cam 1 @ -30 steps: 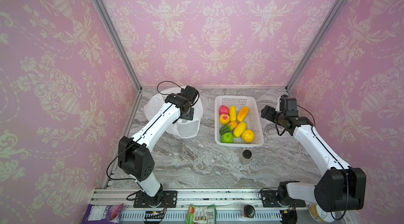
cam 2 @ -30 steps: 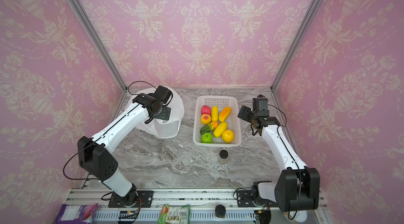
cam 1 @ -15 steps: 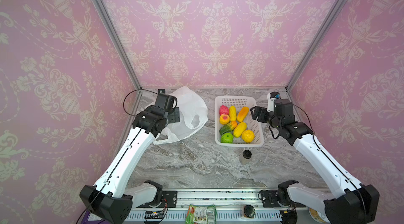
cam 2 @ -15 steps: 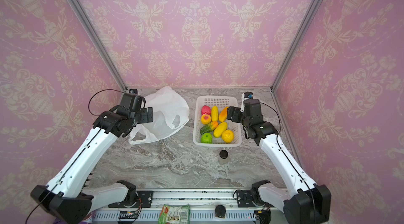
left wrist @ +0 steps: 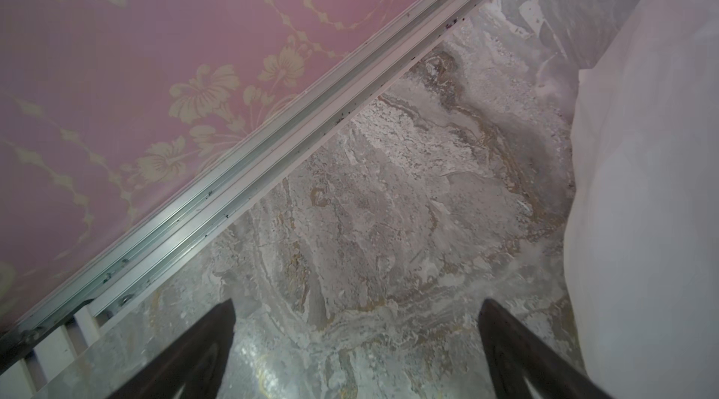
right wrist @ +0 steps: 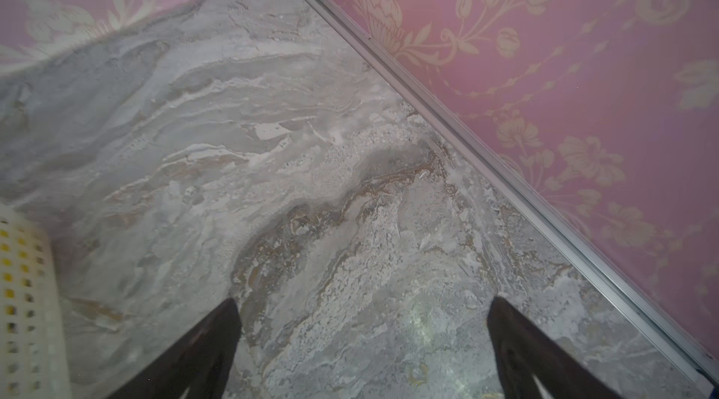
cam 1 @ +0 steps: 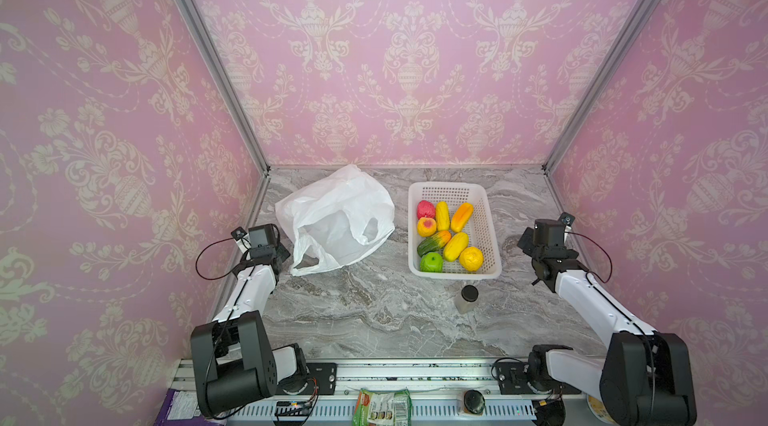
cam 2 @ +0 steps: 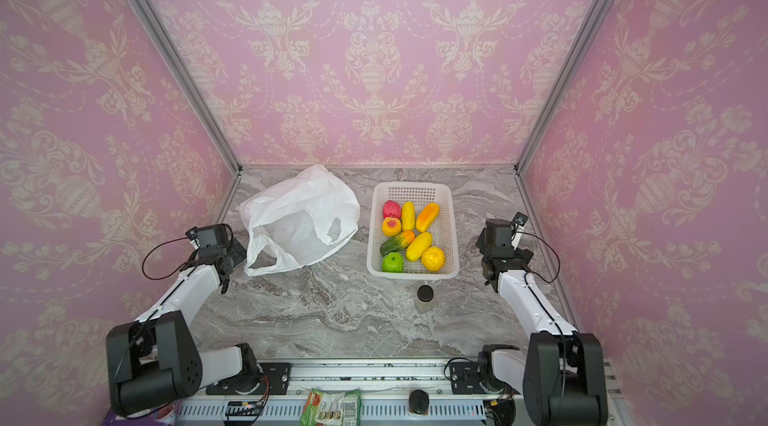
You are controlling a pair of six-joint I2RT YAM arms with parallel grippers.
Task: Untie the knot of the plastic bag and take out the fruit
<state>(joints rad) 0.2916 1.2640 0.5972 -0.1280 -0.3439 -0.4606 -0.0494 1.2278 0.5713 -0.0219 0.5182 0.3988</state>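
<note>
- Both arms have pulled back to the sides since the earlier frames. A second ago the left arm was over the plastic bag (cam 1: 336,212) and the right one was close by the basket (cam 1: 449,192).
- Left gripper (left wrist: 356,303): fingers spread wide with only bare marble table (cam 1: 374,311) between them. I see nothing held.
- In both top views it sits just beside the bag's left edge, near the left wall rail. I can't confirm contact. The left wrist view has white plastic along one side of the frame.
- Right gripper (right wrist: 362,299): fingers also spread wide over bare marble, nothing pinched. It sits to the right of the basket, close to the right wall, and a corner of the basket shows in the right wrist view.
- The bag lies slack and crumpled on the back-left part of the table, apart from the basket.
- Its loop handles (cam 1: 305,257) lie separate, each an open loop, and the mouth faces the front.
- The fruit (cam 1: 446,232) is all in the white perforated basket, right of the bag. I count eight pieces: pink-red, peach, two yellow oblongs, an orange oblong, a green-orange one, a green apple and a yellow round one.
- A small jar with a black lid (cam 1: 467,298) stands just in front of the basket.
</note>
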